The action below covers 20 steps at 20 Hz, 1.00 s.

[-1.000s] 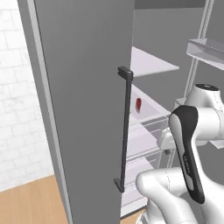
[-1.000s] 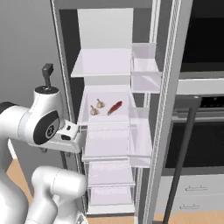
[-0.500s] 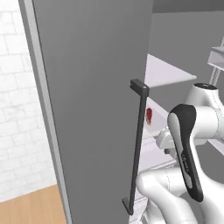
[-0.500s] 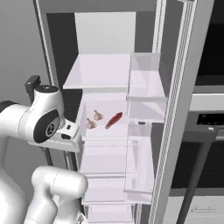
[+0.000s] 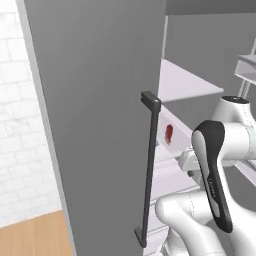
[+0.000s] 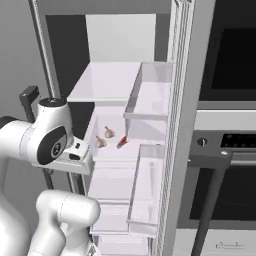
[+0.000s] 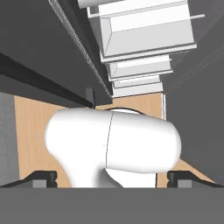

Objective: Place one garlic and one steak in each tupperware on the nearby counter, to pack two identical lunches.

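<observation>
Well, the fridge (image 6: pixel 125 40) stands open, its big grey door (image 5: pixel 100 100) with the dark handle (image 5: pixel 149 170) swung wide in the left base view and an oven (image 6: pixel 225 150) just to its right. On one middle shelf (image 6: pixel 107 150) lie two garlic (image 6: pixel 105 137) bulbs side by side, with one red steak (image 6: pixel 122 142) just right of them. Down low, the gripper (image 7: pixel 111 177) has its finger tips (image 7: pixel 43 177) spread fully apart with nothing between them, pointing at the wooden floor (image 7: pixel 33 131).
</observation>
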### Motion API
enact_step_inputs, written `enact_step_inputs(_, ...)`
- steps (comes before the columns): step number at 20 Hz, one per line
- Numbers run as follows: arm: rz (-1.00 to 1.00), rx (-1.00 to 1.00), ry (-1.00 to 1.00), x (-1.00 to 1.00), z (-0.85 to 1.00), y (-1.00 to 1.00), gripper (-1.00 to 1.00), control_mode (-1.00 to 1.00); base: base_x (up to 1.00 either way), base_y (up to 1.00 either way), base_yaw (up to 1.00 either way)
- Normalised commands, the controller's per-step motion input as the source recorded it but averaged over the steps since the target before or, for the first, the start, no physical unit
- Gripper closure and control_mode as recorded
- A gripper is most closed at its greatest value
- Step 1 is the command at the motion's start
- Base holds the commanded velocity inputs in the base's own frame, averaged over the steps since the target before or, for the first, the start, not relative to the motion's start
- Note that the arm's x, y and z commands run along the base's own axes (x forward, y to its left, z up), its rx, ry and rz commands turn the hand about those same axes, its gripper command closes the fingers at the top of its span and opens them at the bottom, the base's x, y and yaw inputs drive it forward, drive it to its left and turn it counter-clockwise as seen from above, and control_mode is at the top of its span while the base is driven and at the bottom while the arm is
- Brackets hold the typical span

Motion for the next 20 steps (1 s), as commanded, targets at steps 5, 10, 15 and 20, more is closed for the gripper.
enact_step_inputs(5,0.0,0.0,0.0,0.0,0.0,0.0,-1.0,1.0,0.0,-0.45,0.12)
enact_step_inputs(10,0.0,0.0,0.0,0.0,0.0,0.0,-1.0,1.0,0.0,-0.21,0.2)
enact_step_inputs(15,0.0,0.0,0.0,0.0,0.0,0.0,-1.0,1.0,0.06,-0.22,0.26)
enact_step_inputs(20,0.0,0.0,0.0,0.0,0.0,0.0,-1.0,1.0,0.0,-0.12,0.08)
